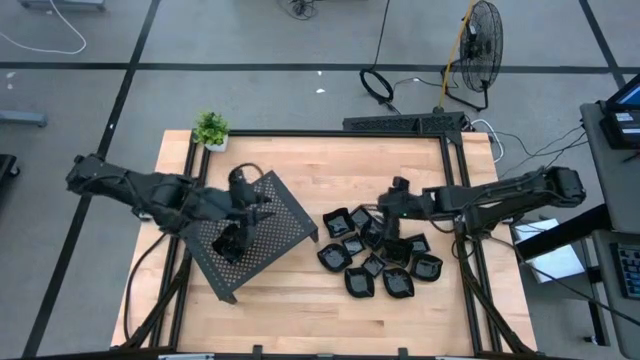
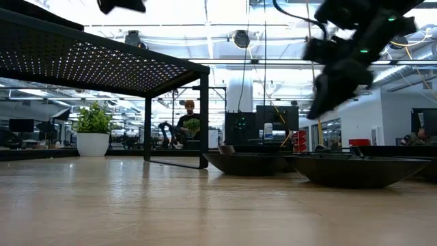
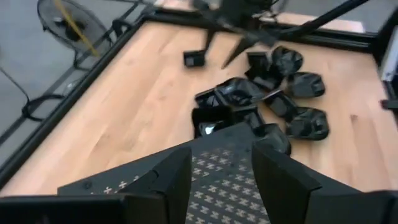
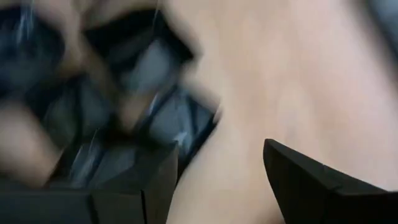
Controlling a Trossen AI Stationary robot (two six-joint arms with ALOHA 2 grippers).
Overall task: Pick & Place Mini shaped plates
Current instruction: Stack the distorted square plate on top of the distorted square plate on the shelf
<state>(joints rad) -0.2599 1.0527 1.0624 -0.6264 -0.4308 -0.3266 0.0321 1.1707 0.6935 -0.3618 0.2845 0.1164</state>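
Note:
Several mini shaped plates [image 1: 375,255], glossy black, lie in a loose pile on the wooden table right of centre; they also show in the left wrist view [image 3: 261,102] and the low view [image 2: 355,167]. My left gripper [image 1: 258,202] hovers open over the perforated metal tray [image 1: 285,225], with the tray top [image 3: 217,180] showing between its fingers. A dark lump [image 1: 231,243] on the tray looks like a mini plate. My right gripper [image 1: 388,212] is open above the far side of the pile, with blurred plates [image 4: 124,93] beside its fingers and nothing between them.
The tray stands raised on legs [image 2: 203,119] at the table's left. A black frame [image 1: 455,170] borders the table. A potted plant [image 1: 210,130] sits at the far left corner. A fan [image 1: 480,50] stands beyond the table. Bare wood [image 1: 330,170] lies between tray and pile.

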